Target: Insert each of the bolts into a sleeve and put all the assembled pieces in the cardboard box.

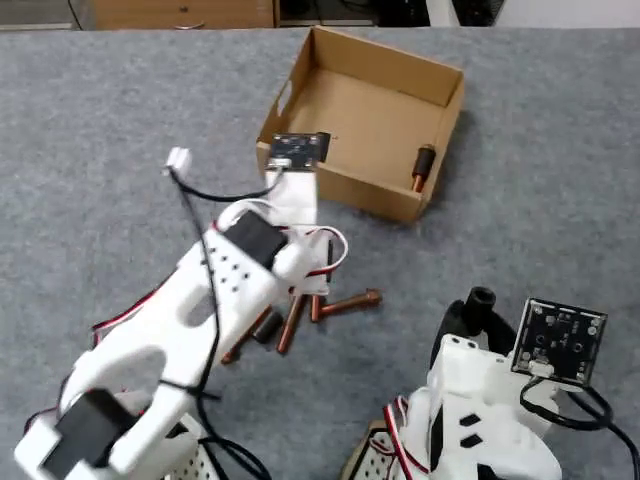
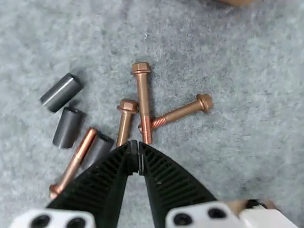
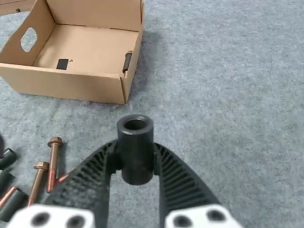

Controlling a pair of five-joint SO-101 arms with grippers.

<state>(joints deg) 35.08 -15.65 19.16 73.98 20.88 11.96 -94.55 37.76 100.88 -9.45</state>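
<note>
Several copper bolts lie in a loose pile on the grey carpet: one (image 2: 141, 99) points at my left gripper, one (image 2: 125, 122) lies beside it, and another (image 2: 181, 111) is angled away. A further bolt (image 2: 73, 161) rests against a dark sleeve (image 2: 98, 149). Two more sleeves (image 2: 61, 91) (image 2: 68, 127) lie nearby. My left gripper (image 2: 137, 153) is shut with nothing in it, its tips just short of the bolts' threaded ends. My right gripper (image 3: 136, 164) is shut on a dark sleeve (image 3: 135, 142), held upright with its bore open. The same sleeve (image 1: 481, 297) stands near the table's front right.
The cardboard box (image 1: 350, 185) sits at the back centre and holds one assembled bolt-and-sleeve piece (image 1: 424, 166) against its right wall. From the right wrist the box (image 3: 71, 85) lies beyond the held sleeve. Bare carpet stretches to the right of the box and pile.
</note>
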